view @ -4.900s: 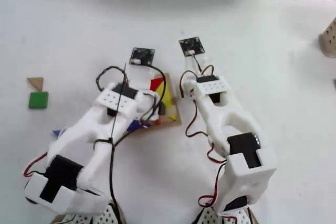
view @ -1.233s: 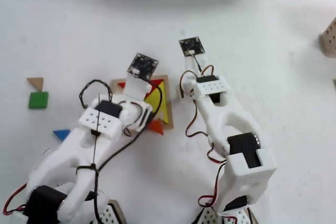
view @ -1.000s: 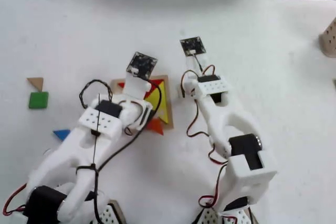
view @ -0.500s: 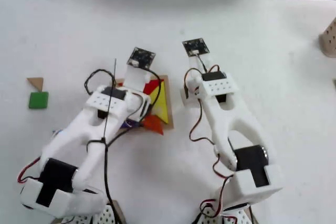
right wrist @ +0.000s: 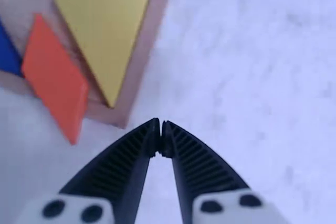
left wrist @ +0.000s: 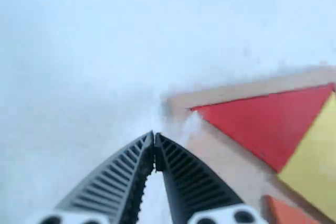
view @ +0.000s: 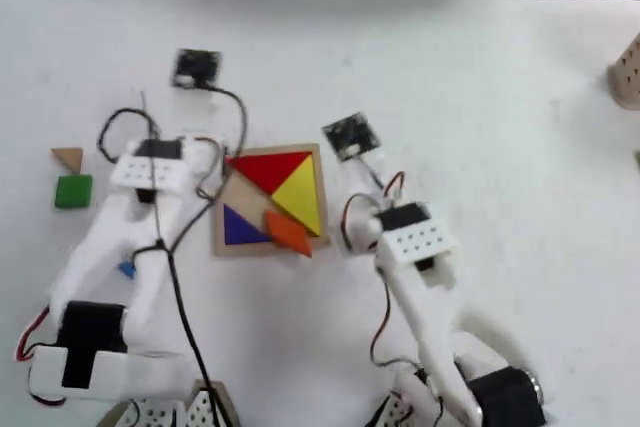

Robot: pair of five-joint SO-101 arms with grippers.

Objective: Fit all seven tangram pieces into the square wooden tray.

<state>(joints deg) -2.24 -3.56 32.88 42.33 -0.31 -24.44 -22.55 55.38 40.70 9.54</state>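
On tray (view: 323, 187) front rim: orange piece (view: 288, 233) overhangs, not seated.
Left claw (left wrist: 154, 153) & right claw (right wrist: 160, 137) both closed, empty. Piece prob. light, thin, stiff, slick; pinch overhanging end across edges.

From the high view we look steeply down over the whole table (view: 500, 87), arm bases at its near edge. Our wrist cameras sit low and close, facing past the left gripper (left wrist: 154, 153) and right gripper (right wrist: 159, 140) toward opposite corners of the wooden tray (view: 240, 250); all three views share its red triangle (view: 272, 169) and yellow triangle (view: 303, 197).
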